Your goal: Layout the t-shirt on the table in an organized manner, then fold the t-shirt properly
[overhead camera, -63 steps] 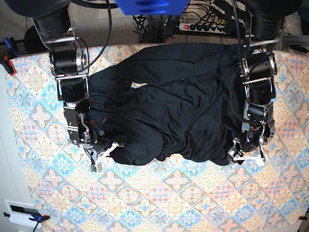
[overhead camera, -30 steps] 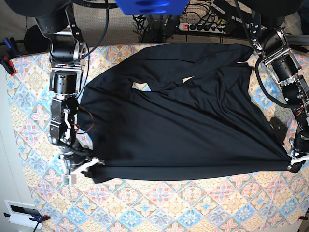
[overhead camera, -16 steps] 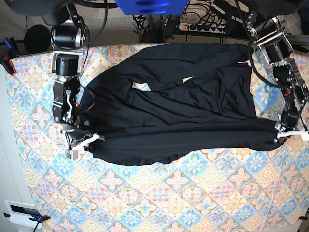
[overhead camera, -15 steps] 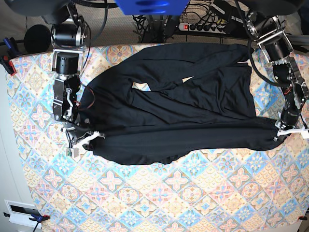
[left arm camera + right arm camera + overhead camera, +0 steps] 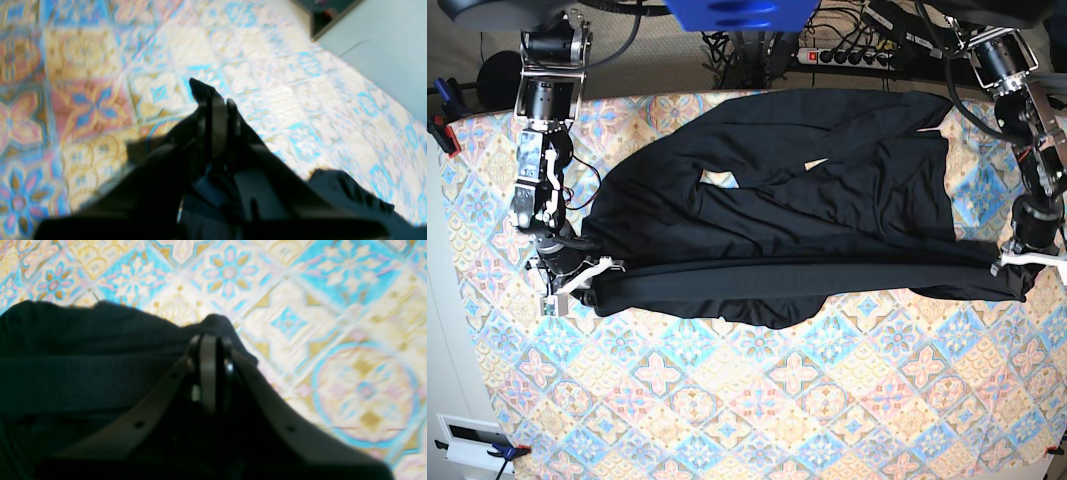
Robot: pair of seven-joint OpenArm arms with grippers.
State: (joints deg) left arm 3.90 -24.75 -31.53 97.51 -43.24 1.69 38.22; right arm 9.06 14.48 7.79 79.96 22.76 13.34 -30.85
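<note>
The black t-shirt (image 5: 787, 190) lies spread across the patterned table (image 5: 777, 400), its near edge pulled into a straight, taut band between my two grippers. On the left of the base view, my right gripper (image 5: 577, 277) is shut on one end of that band. The right wrist view shows its fingertips (image 5: 210, 340) pinched together with t-shirt cloth (image 5: 83, 340) bunched around them. On the right of the base view, my left gripper (image 5: 1027, 262) is shut on the other end. In the left wrist view its closed tips (image 5: 213, 96) hold a dark point of fabric, and more t-shirt (image 5: 343, 186) trails behind.
A power strip (image 5: 847, 55) and cables lie behind the table's far edge. A black clamp (image 5: 442, 100) grips the table's left edge, and a white box (image 5: 467, 440) sits at the bottom left. Bare tablecloth (image 5: 83, 100) stretches in front of the shirt.
Both grippers have carried the gripped edge toward the far side of the table. The shirt, bunched two seconds ago, is now stretched wide and the held band is straighter.
</note>
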